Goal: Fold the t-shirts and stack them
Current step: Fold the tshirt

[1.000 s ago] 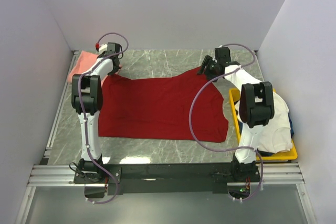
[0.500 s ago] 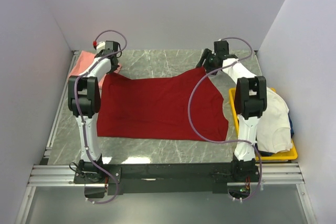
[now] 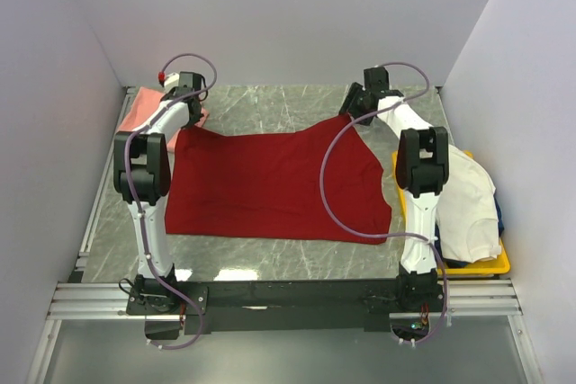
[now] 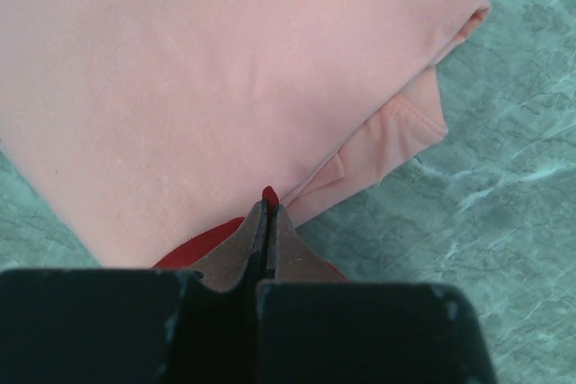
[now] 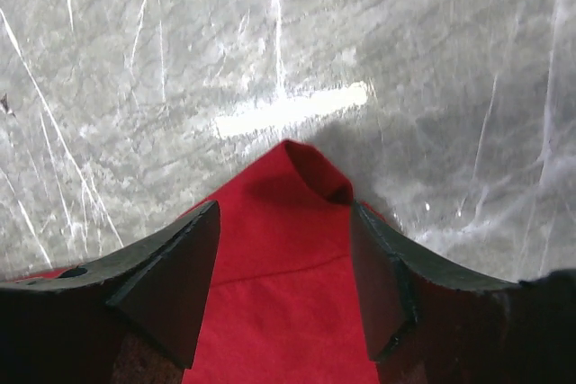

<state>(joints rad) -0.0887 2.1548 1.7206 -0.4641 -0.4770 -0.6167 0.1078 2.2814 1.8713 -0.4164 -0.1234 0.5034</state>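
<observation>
The deep red t-shirt (image 3: 270,182) lies spread flat across the table. My left gripper (image 3: 187,123) is at its far left corner, jaws shut on a pinch of red cloth (image 4: 267,195), right over the edge of the folded salmon pink t-shirt (image 4: 216,87), which lies at the back left (image 3: 142,107). My right gripper (image 3: 346,114) is at the red shirt's far right corner. Its jaws are open (image 5: 283,222) and stand either side of the red corner (image 5: 297,222), which lies on the table. The cream white t-shirt (image 3: 470,209) lies heaped in the yellow tray.
The yellow tray (image 3: 477,268) stands at the right edge of the marble table (image 3: 270,110), with something dark under the white shirt. White walls close in the left, back and right. The arms' bases and a metal rail (image 3: 288,299) are along the near edge.
My right arm has stretched a little farther toward the back. The red shirt's far corners have hardly moved. The left jaws stay shut on the cloth.
</observation>
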